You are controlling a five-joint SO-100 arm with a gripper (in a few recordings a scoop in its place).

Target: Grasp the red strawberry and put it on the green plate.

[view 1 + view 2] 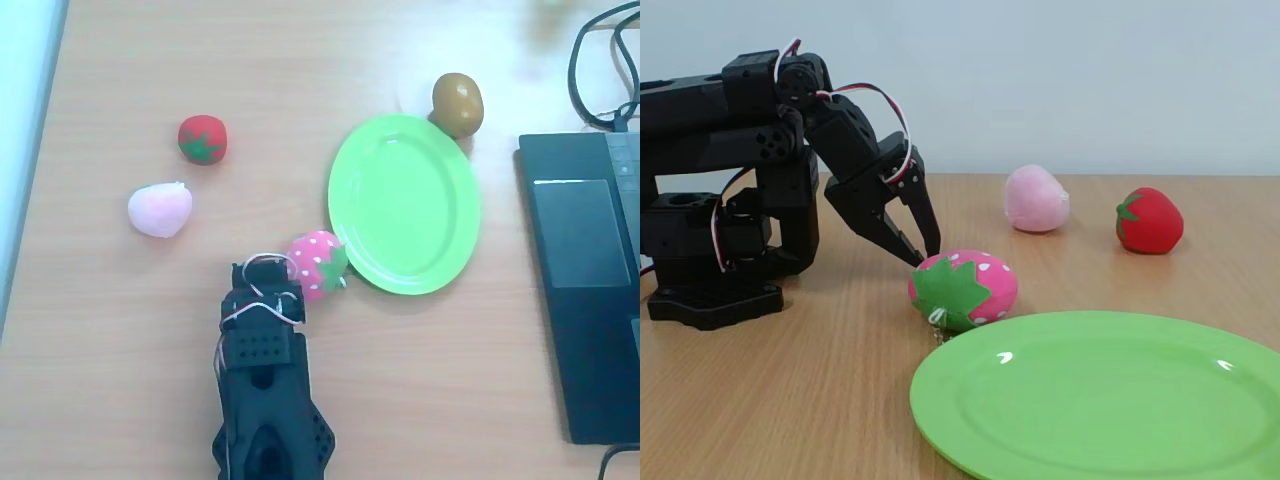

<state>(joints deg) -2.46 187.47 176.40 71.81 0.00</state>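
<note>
The red strawberry (pixel 203 138) (pixel 1150 221), deep red with a green leaf patch, lies on the wooden table away from the arm. The green plate (pixel 405 205) (pixel 1110 400) is a large lime oval with nothing on it. My black gripper (pixel 268 270) (pixel 924 254) hangs just above the table beside a pink dotted strawberry (pixel 317 264) (pixel 965 288), its fingers a little apart and holding nothing. In the overhead view the red strawberry sits up and to the left of the gripper, with the plate to the right.
A pale pink plush lump (pixel 160 209) (pixel 1036 198) lies near the red strawberry. A brown round fruit (pixel 458 103) touches the plate's far rim. A dark laptop (pixel 585 280) and cables (pixel 600 60) fill the overhead view's right side.
</note>
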